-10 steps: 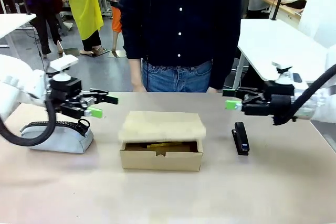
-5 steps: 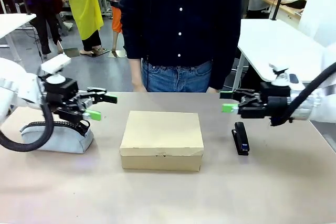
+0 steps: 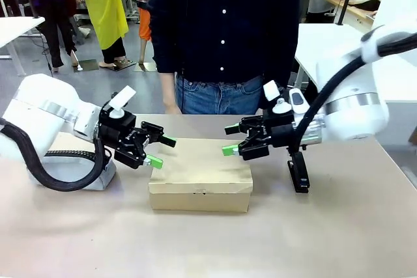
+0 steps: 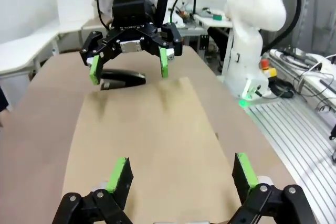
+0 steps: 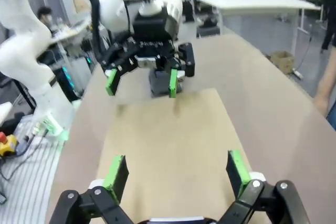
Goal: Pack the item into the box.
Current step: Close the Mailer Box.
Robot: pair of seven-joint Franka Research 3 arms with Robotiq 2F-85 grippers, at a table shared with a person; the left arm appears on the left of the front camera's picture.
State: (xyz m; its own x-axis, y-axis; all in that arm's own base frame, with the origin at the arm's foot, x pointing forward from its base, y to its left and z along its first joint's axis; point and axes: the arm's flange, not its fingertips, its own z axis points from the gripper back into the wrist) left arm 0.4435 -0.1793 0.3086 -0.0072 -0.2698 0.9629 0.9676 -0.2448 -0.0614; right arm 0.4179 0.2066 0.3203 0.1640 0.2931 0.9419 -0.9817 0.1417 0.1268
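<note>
The cardboard box [image 3: 200, 174] sits at the middle of the frame in the front view, its flap lid lying flat and shut over the top. I cannot see the yellow utility knife from any of my cameras, so I cannot tell where it lies.

My left gripper [image 3: 159, 150] comes in from the left of the frame and hangs over the box's left edge, jaws spread wide with nothing between the green pads. My right gripper [image 3: 230, 140] reaches in from the right and hangs over the box's upper right corner, jaws just as wide and likewise empty.

In my left wrist view the brown lid [image 4: 152, 145] fills the middle of the frame, my own fingers [image 4: 119, 176] rise from the bottom edge, and my other gripper [image 4: 128, 69] faces me from the upper middle with a black stapler [image 4: 123, 80] lying behind it. In my right wrist view the lid [image 5: 173, 140] again spreads across the centre, and my left gripper [image 5: 142, 82] faces me from the upper part of the frame.

In the front view the stapler [image 3: 298, 172] lies on the table [image 3: 326, 239] right of the box, apart from it. A grey zippered pouch [image 3: 71, 167] rests at the left, behind my left arm. A person in a dark buttoned shirt [image 3: 225, 24] stands at the far edge of the table, top centre.
</note>
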